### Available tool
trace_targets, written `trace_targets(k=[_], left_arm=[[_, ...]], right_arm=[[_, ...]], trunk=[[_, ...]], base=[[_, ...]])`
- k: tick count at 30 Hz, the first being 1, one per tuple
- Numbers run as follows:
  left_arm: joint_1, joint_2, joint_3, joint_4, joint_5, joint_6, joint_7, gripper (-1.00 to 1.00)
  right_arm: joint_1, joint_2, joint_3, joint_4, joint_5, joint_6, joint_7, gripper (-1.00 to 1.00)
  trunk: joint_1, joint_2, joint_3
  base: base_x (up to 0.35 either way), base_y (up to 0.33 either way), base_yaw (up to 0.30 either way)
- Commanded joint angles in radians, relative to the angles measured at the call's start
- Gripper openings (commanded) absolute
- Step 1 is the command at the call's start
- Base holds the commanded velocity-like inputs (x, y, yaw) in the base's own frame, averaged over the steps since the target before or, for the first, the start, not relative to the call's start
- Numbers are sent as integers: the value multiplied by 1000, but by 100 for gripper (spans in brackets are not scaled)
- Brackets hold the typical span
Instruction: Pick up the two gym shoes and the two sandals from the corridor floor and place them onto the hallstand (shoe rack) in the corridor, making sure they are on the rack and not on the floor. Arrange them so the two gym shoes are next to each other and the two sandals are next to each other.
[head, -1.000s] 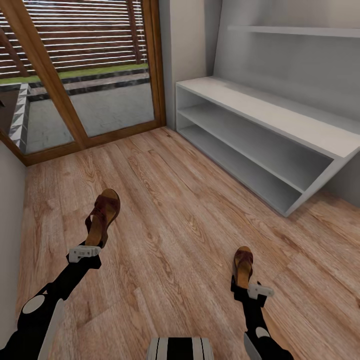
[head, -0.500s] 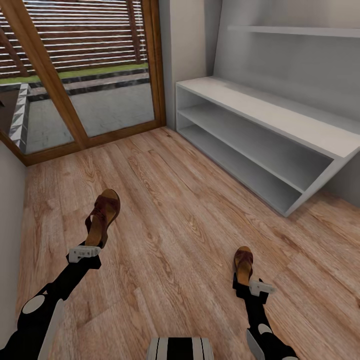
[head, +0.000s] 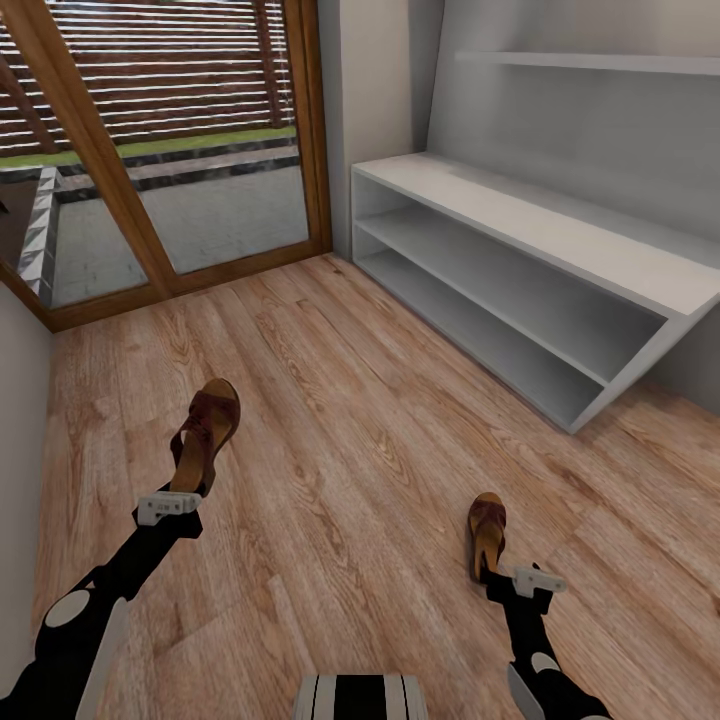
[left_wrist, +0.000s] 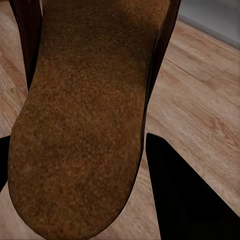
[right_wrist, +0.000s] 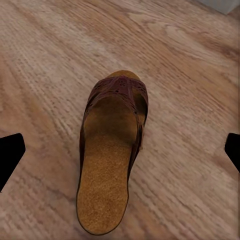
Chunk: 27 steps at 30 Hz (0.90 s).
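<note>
The left claw (head: 183, 490) is clamped on the heel of one sandal (head: 205, 430) at 8 o'clock — the right claw (head: 512, 578), fingers apart, sits just behind the other sandal (head: 487, 535) on the corridor floor (head: 350, 420). The hallstand (head: 560, 240) stands at 2 o'clock.

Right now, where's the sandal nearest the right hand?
In the head view, that sandal lies on the corridor floor at lower right, just ahead of the open right hand, well short of the hallstand.
</note>
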<state>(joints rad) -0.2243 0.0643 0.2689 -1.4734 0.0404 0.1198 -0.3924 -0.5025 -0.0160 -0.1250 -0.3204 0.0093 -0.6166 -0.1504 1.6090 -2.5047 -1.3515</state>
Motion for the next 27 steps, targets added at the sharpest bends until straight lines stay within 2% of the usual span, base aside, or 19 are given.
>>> trace_targets(k=[1, 27], left_arm=[[-1, 1, 0, 0, -3, 1, 0, -100], [-4, 6, -1, 1, -5, 11, 1, -100]], right_arm=[[0, -1, 0, 1, 0, 0, 0, 100], [8, 6, -7, 1, 0, -12, -6, 100]], trunk=[[0, 0, 0], [0, 0, 0]], base=[[0, 0, 0], [0, 0, 0]])
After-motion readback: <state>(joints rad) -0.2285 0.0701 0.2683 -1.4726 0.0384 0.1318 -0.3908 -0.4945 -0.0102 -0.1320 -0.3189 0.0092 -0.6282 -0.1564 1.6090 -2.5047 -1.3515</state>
